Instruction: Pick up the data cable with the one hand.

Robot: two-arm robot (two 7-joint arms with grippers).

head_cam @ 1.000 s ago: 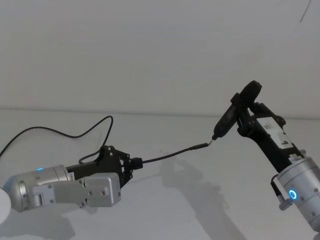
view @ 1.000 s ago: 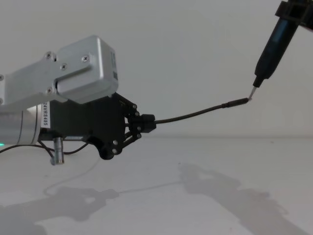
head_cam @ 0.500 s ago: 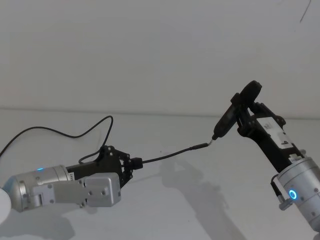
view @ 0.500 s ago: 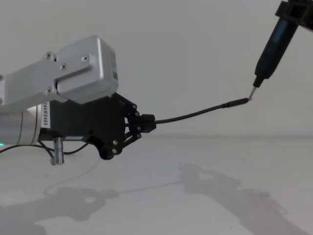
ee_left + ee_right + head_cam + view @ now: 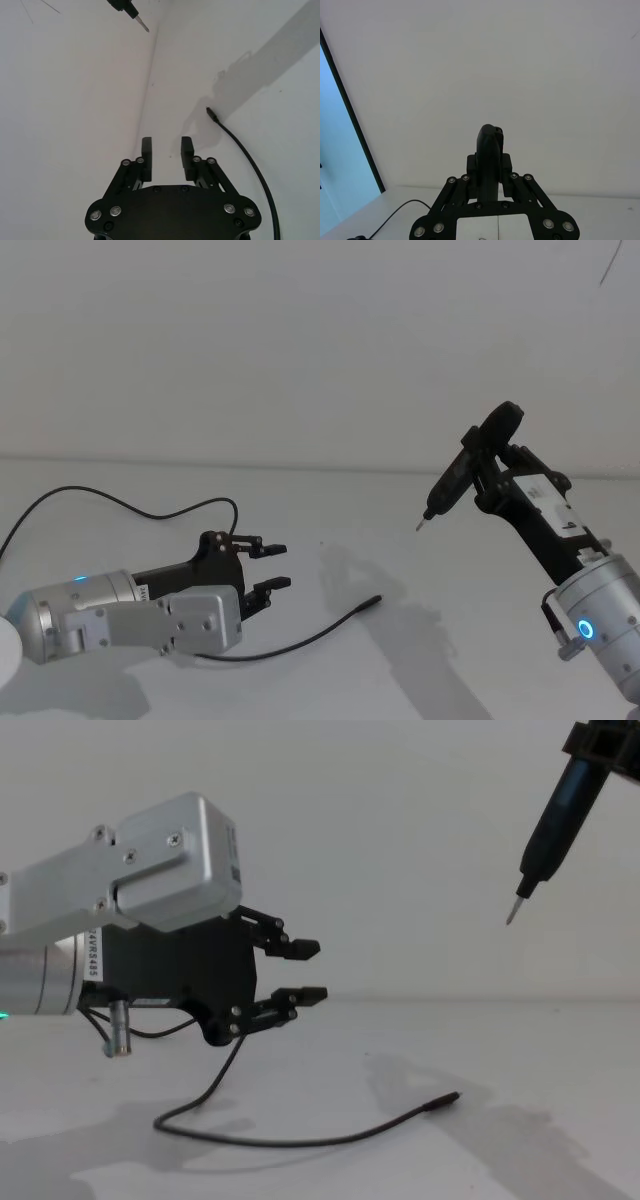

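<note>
The data cable (image 5: 312,629) lies loose on the white table, its slim plug (image 5: 374,599) pointing right. My left gripper (image 5: 279,566) hovers just above and behind the cable, open, with nothing between its fingers. The chest view shows the left gripper (image 5: 313,970) above the cable (image 5: 300,1140) and its plug (image 5: 446,1100). In the left wrist view the open left gripper (image 5: 166,145) has the cable (image 5: 246,151) running along one side. Raised at the right, my right gripper (image 5: 487,472) is shut on a black pen-shaped tool (image 5: 455,475), whose metal tip (image 5: 511,912) hangs in the air.
The cable's far end loops across the table (image 5: 400,660) behind my left arm (image 5: 100,502). A thin wire with a silver connector (image 5: 118,1026) hangs under the left wrist. A pale wall rises behind the table.
My left gripper has opened and let go of the cable. The cable has dropped onto the table, and its plug has left the pen tool's tip. The right arm has not moved.
</note>
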